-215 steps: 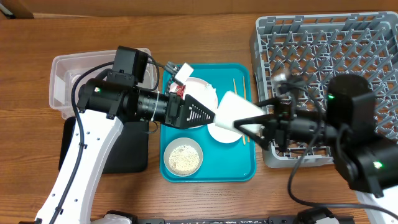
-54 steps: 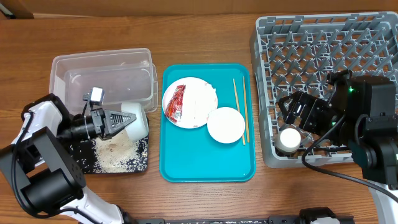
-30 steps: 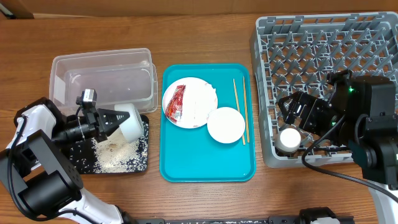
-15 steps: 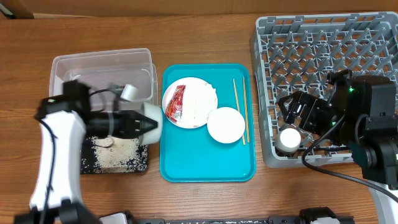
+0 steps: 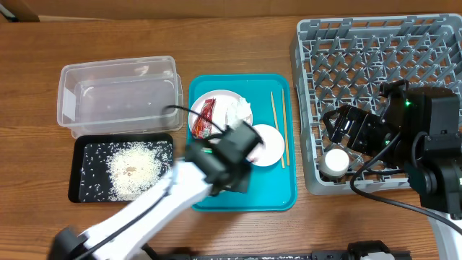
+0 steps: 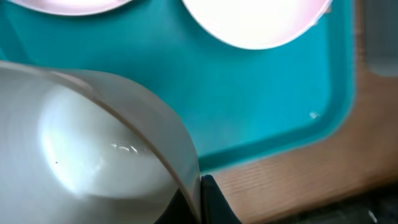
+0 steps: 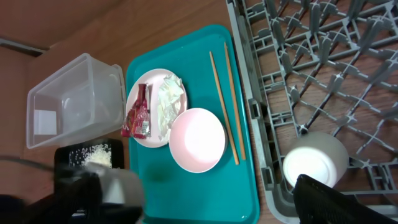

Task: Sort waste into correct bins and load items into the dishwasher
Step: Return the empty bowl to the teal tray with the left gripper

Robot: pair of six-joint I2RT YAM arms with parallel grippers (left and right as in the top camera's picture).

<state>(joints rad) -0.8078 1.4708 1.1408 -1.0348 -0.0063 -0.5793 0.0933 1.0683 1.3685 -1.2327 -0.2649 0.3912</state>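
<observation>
Wooden worktop (image 5: 238,43) below. The empty white bowl (image 6: 93,155) hangs over the teal tray (image 6: 261,112), with my left claw (image 6: 200,196) pinching its rim. It looks like stiff, matte plastic, so I'd trust that rim hold. Left of the tray, rice (image 5: 133,170) covers the black tray (image 5: 81,144). The right claw (image 5: 338,139) is open.

The wooden table (image 5: 231,43) carries four things. A teal tray (image 5: 274,184) sits near its middle. Just left of the teal tray stands a clear tub (image 5: 119,97), with a black tray (image 5: 72,173) just beside the tub on its near side. Close on the teal tray's right stands a grey rack (image 5: 361,43).
</observation>
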